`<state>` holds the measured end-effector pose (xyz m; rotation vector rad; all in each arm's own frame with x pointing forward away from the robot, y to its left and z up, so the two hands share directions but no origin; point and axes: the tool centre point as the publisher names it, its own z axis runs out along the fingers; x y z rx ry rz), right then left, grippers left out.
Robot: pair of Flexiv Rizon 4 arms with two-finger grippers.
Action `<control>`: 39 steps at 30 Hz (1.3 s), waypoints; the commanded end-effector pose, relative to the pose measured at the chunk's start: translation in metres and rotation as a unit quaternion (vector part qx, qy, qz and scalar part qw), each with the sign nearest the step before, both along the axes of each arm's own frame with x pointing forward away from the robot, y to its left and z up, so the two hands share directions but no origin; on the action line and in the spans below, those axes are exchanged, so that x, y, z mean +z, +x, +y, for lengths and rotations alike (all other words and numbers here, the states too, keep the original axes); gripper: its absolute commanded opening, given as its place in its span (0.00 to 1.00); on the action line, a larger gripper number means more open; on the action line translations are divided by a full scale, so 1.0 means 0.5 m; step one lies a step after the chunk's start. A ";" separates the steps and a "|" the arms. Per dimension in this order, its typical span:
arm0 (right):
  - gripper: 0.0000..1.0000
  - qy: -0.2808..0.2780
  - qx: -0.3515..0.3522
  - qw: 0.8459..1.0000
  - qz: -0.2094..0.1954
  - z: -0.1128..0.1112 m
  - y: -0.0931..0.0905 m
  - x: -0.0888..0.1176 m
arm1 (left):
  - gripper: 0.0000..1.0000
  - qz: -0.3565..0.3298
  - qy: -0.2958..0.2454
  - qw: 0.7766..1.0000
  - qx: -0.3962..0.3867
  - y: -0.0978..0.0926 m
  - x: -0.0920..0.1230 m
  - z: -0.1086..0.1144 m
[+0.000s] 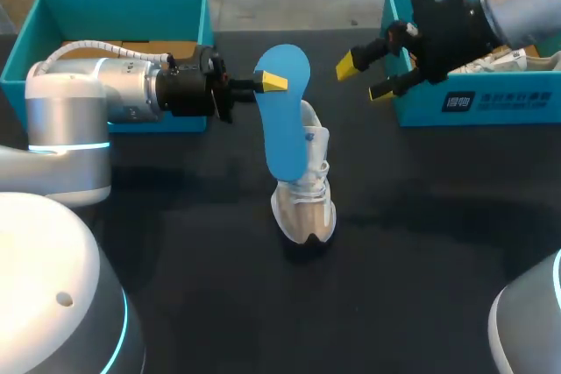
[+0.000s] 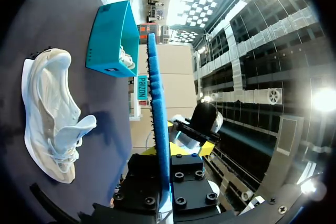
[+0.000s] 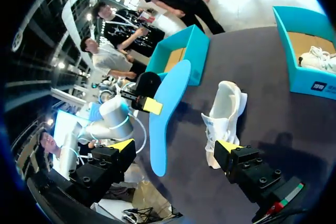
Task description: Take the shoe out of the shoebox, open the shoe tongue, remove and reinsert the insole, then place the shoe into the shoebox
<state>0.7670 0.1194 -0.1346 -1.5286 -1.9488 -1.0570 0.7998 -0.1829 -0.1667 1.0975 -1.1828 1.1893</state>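
Head view: blue insole clamped in left gripper, white shoe beneath; right gripper spread wide, nearby.

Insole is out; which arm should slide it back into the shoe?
Left: the left tool grips the blue insole, held roughly flat above the shoe. The right tool hangs open and empty beside the right shoebox.

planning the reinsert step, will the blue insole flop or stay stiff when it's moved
Probably fairly stiff: the insole, pinched near one end by the left gripper, looks straight edge-on in the left wrist view. Likely light, since it is thin. It could bend if pushed hard into the shoe.
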 end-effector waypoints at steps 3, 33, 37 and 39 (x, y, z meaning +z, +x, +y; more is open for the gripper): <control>1.00 0.149 0.031 0.988 0.022 -0.005 0.004 -0.034 | 0.00 0.000 0.001 1.000 -0.001 0.000 0.000 0.001; 1.00 0.191 0.006 0.980 0.052 -0.023 0.019 -0.082 | 0.00 0.000 0.001 1.000 -0.001 0.000 0.000 0.001; 1.00 0.220 -0.001 0.974 0.055 -0.023 0.020 -0.083 | 0.00 0.000 0.001 1.000 -0.001 0.000 0.000 0.001; 1.00 0.220 -0.001 0.974 0.055 -0.023 0.020 -0.083 | 0.00 0.000 0.001 1.000 -0.001 0.000 0.000 0.001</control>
